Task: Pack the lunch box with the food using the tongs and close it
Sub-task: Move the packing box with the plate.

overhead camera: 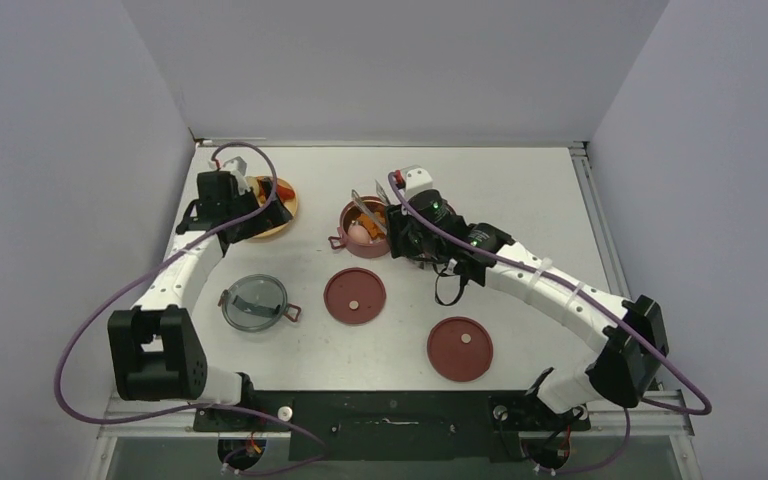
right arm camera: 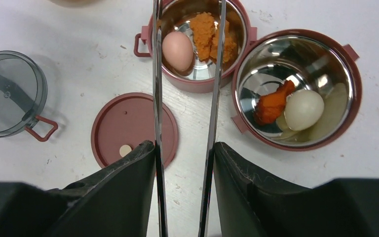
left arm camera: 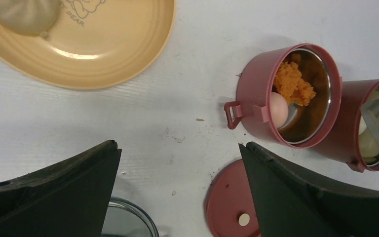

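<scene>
– Packing is the step in hand, I'd say: every lid is off and there's food on the plate. Right pincer [right arm camera: 185,148] is pinching the long thin silver metal tongs [right arm camera: 157,98]. Both arms are pressed between its fingers, with a gap between the arms.
– Tips loaded?
– Can't tell. They run straight ahead of that pincer, over the round maroon steel-lined container [left arm camera: 256,84], and leave the wrist view. The top view shows nothing obvious between them.
– Left side?
– Left pincer [left arm camera: 177,148] is spread wide, holding nothing. The shallow yellow-orange plate [left arm camera: 103,54] is ahead-left of it, that container ahead-right.
– Next move?
– My read: swing the tongs left to the plate, straddle one piece, squeeze, carry it over a container. The pale dumpling-like piece [left arm camera: 19,15] looks soft, so go gentle. Lids come after.
– Counts.
– Containers: two. The one dead ahead of the right pincer holds a pinkish egg [right arm camera: 177,49] and an orange crumbly lump [right arm camera: 205,34]. The second maroon container [left arm camera: 348,133], ahead-right and just beside the first, holds an orange-red chunk [right arm camera: 274,106] and a white egg-like ball [right arm camera: 303,109]. There are pale bits underneath that I can't count.
– Lids?
– Flat maroon disc lids: two. One [overhead camera: 355,296] is just left of the right pincer's fingers, the other [overhead camera: 460,348] is back towards that arm's base. Grey translucent top lid [overhead camera: 253,302]: one, further left. Tongs: one. Plate: one, with one dumpling for sure. The reddish bits beside the left pincer are uncountable.
</scene>
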Motion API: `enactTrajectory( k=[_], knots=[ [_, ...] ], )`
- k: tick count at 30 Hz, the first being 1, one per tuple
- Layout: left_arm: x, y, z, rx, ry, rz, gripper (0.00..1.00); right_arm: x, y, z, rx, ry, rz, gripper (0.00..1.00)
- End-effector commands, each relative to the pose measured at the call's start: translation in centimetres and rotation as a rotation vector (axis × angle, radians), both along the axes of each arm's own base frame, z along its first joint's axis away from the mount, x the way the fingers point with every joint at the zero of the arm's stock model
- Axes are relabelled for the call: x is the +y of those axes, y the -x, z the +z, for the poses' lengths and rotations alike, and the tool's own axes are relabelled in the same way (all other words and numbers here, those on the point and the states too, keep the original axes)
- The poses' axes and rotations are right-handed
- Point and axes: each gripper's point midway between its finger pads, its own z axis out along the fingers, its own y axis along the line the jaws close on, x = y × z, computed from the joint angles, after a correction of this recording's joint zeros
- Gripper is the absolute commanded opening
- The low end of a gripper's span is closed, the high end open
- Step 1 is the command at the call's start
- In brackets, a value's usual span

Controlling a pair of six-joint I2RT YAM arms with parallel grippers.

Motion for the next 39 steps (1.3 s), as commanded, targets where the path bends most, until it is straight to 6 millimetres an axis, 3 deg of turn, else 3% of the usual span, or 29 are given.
enactTrajectory(
  k=[1,5,7,15,21,28,33,39],
  knots=[
    [-0.7,-3.1,0.9,-0.048,0.002,-0.030,1.00,3.9,-1.7,4.1,-0.112,-0.132,0.101,0.44],
    [-1.0,-4.1,-0.2,-0.028,0.029,-0.027,1.00,6.6,-2.3,3.3,-0.102,-0.140,0.195,0.45],
    [-0.6,-4.2,-0.1,-0.035,0.026,-0.015,0.95,7.9,-2.6,2.7,-0.092,-0.133,0.239,0.45],
    [4.5,-3.7,0.8,-0.079,0.033,0.136,0.96,13.7,-4.2,0.8,-0.081,-0.104,0.385,0.44],
    [7.8,-3.7,-0.8,-0.016,0.022,0.225,0.95,16.9,-5.7,-1.1,-0.091,-0.049,0.440,0.43],
    [11.1,-3.8,-3.7,0.067,0.050,0.330,0.81,19.2,-7.8,-3.6,-0.094,-0.010,0.455,0.43],
    [11.9,-4.0,-6.4,0.141,0.122,0.362,0.74,20.1,-9.1,-4.4,-0.098,-0.003,0.441,0.41],
    [12.4,-5.0,-7.6,0.154,0.146,0.377,0.68,19.9,-9.0,-5.0,-0.080,-0.032,0.420,0.40]
  ],
)
